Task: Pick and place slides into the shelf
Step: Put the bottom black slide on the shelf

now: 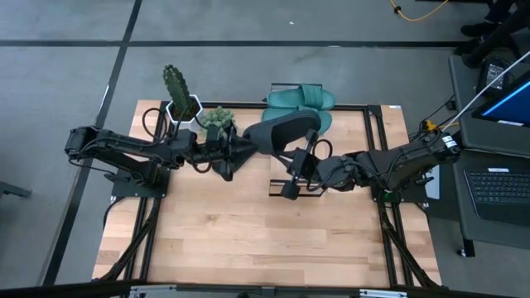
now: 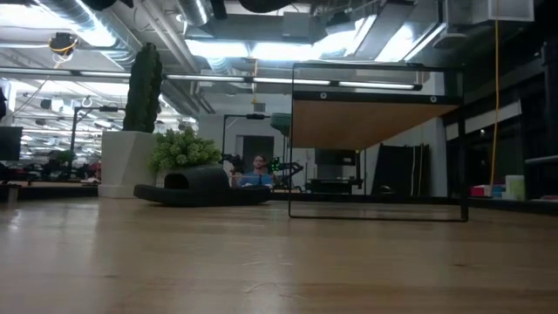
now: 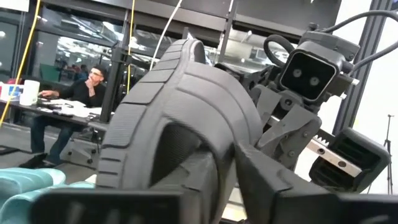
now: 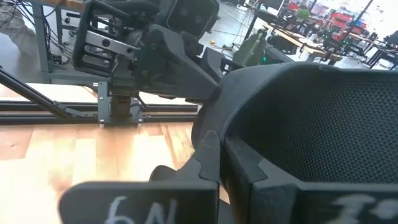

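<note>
A black slide (image 1: 280,132) is held up above the table between both grippers. My left gripper (image 1: 238,149) is shut on its left end and my right gripper (image 1: 300,159) on its strap's edge. A second black slide (image 2: 200,187) lies sole-down on the table beside the plant pot. Two teal slides (image 1: 300,98) lie side by side at the far edge, apparently on the plank top of the shelf (image 2: 375,122). One of them (image 1: 325,122) is partly hidden under the raised slide. The shelf's thin black frame (image 1: 275,185) stands mid-table. My left gripper pinches the black slide at the strap's edge (image 3: 208,158), coming level from the table's left. The slide is lifted clear and turned on edge, its ribbed sole (image 3: 155,93) facing the left wrist camera. My right gripper pinches the slide's strap at its edge near the left gripper, coming level from the table's right. The textured footbed (image 4: 323,124) faces the right wrist camera.
A white pot with a tall cactus (image 1: 176,87) and a small leafy plant (image 1: 219,117) stand at the far left of the table. The near half of the wooden table (image 1: 248,240) is bare. A desk with laptops (image 1: 497,182) stands to the right.
</note>
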Action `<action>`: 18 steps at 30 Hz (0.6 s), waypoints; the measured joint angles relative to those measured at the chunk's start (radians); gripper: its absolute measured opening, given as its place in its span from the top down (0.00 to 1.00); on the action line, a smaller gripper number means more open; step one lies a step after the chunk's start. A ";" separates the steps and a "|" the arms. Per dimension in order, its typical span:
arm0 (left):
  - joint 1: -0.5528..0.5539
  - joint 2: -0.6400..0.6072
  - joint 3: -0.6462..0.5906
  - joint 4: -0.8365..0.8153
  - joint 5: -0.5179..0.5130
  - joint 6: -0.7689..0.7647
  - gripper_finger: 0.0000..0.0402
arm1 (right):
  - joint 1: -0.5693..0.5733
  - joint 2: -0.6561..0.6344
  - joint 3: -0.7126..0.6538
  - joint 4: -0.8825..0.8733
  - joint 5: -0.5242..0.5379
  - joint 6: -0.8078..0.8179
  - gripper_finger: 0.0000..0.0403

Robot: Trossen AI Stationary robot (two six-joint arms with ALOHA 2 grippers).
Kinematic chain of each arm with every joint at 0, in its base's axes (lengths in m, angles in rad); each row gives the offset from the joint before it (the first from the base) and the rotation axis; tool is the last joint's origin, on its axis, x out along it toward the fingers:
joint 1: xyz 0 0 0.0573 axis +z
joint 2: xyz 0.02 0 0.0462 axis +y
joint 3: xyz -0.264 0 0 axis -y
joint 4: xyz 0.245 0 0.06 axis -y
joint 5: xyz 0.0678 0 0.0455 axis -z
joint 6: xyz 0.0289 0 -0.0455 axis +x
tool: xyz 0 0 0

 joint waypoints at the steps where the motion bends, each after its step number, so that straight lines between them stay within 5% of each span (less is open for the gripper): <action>1: 0.000 0.000 0.000 0.000 0.000 0.000 0.88 | 0.000 0.000 0.000 0.000 -0.001 0.000 0.98; 4: 0.000 0.000 0.000 0.001 -0.001 0.017 0.97 | 0.000 0.000 0.000 -0.006 -0.006 0.000 0.98; 18: -0.001 0.001 0.001 -0.011 -0.015 0.066 0.99 | 0.000 0.001 0.000 -0.034 0.005 0.021 0.87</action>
